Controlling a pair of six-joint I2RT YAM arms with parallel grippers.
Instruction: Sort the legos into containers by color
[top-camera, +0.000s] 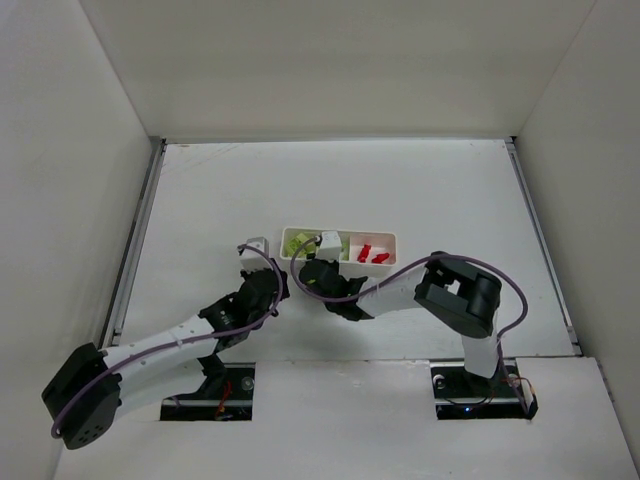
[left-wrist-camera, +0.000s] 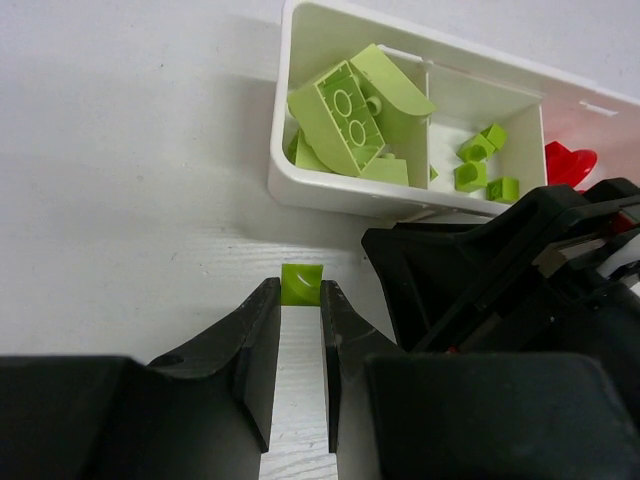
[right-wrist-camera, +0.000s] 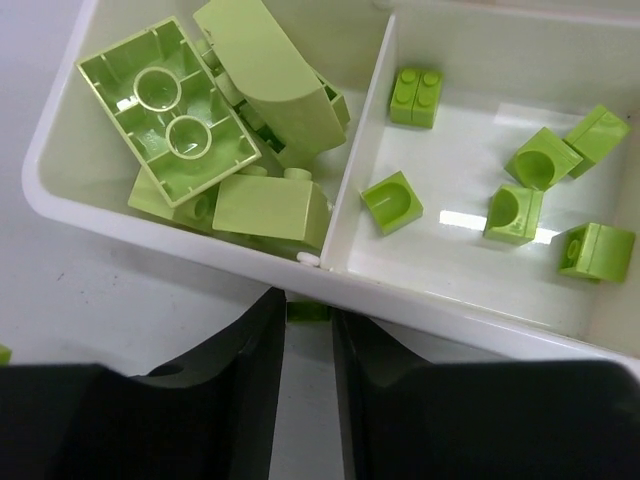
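Observation:
The white tray (top-camera: 390, 236) lies mid-table. Its left compartment holds several pale green bricks (right-wrist-camera: 170, 110), the middle one several small lime green bricks (right-wrist-camera: 515, 210), and the right one red bricks (top-camera: 372, 253). My left gripper (left-wrist-camera: 300, 292) is low over the table, just short of the tray's near wall (left-wrist-camera: 330, 195), shut on a small lime green brick (left-wrist-camera: 301, 283). My right gripper (right-wrist-camera: 308, 314) is at the tray's near wall (right-wrist-camera: 420, 295), closing on a small green brick (right-wrist-camera: 308, 311) that the rim partly hides. In the top view the left gripper (top-camera: 276, 284) and right gripper (top-camera: 310, 270) are close together.
The right gripper's black body (left-wrist-camera: 520, 270) sits close to the right of my left fingers. A green speck (right-wrist-camera: 3, 353) shows at the left edge of the right wrist view. White walls enclose the table on three sides.

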